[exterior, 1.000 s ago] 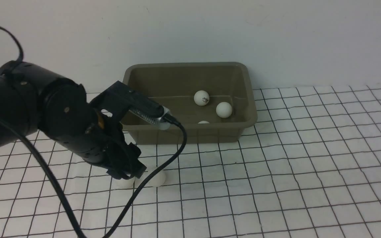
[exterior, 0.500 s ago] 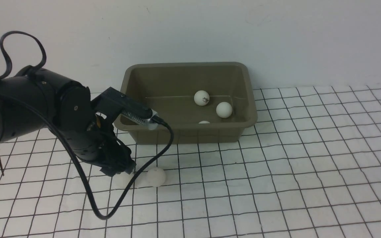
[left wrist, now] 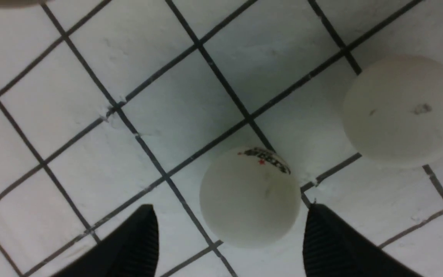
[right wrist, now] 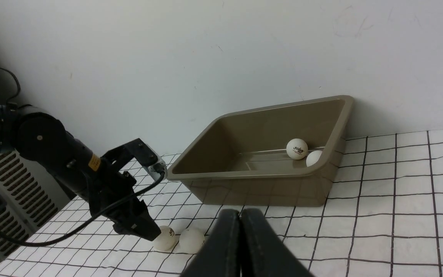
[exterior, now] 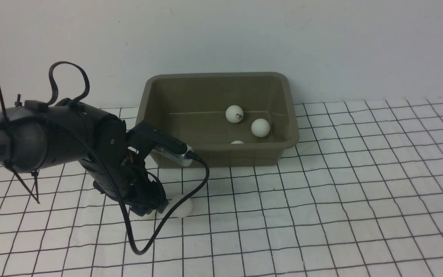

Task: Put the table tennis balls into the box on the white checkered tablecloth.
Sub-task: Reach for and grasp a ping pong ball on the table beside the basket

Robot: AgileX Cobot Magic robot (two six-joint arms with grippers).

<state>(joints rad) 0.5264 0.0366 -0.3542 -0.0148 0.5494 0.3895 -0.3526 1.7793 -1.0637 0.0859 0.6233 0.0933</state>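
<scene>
Your left gripper hangs spread around a printed table tennis ball toward the near-left corner of the tablecloth — close gently, sparing its neighbour — then lift it to the box at the far edge.

The box stands at the far side of the white checkered tablecloth. Toward its right end lie a marked ball and a plain ball, and a third ball peeks over the near wall. Near and left of the box, the left gripper points down at the cloth, just beside a loose ball.
</scene>
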